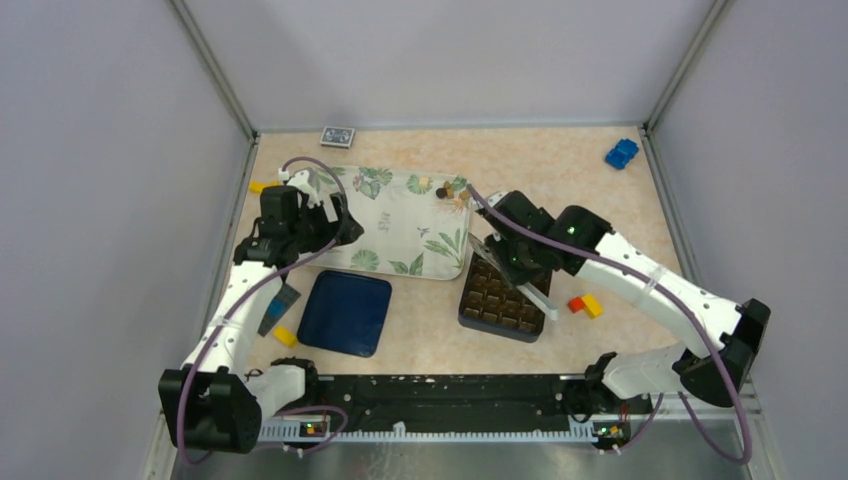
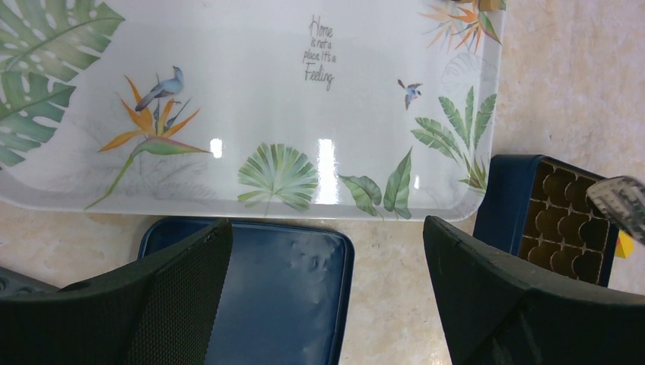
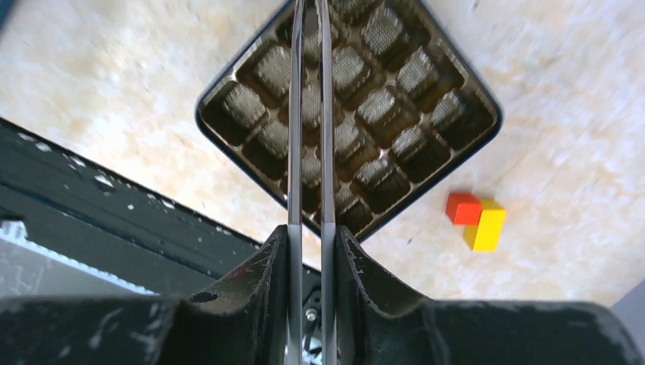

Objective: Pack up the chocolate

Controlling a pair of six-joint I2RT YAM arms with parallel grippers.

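Chocolate [image 1: 442, 191] sits up at the far right corner of the leafy tray [image 1: 400, 215], a small cluster of brown pieces on the tray's surface, well apart from both grippers. Off the tray's near edge, toward its left, the blue lid [image 1: 345, 312] lies flat on the table [image 1: 560, 190]. Just off the tray's near right corner sits the dark gridded box [image 1: 497, 328], open side up.

Now the left gripper [image 2: 327, 232]: it hovers over the tray's near edge with its fingers [image 2: 175, 296] spread wide and nothing between them.

Over to the right gripper [image 3: 308, 251], past the tray's near right corner and above the box. It's clamped on a pair of metal tweezers [image 3: 295, 114], one finger pressing each blade. The blades run out over the box's cells with only a thin gap between them. Their tips leave the wrist view at the top, so I can't tell what they pinch, if anything.

Further right of the tray, beyond the box, a red block [image 3: 464, 207] and a yellow block [image 3: 487, 226] lie touching.
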